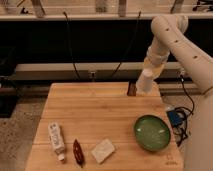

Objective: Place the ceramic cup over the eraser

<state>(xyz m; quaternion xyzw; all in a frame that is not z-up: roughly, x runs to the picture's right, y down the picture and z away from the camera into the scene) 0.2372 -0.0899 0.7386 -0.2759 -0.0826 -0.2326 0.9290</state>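
The white ceramic cup (145,82) hangs in my gripper (150,70) at the far right of the wooden table (95,120), lifted above its surface. The dark eraser (132,89) stands at the table's back edge, just left of the cup and slightly lower. The cup is beside the eraser, not over it. My white arm comes down from the upper right.
A green bowl (152,132) sits at the front right. A white labelled bottle (56,140), a dark red pod (78,151) and a pale cream block (103,150) lie along the front left. Black cables hang behind the table.
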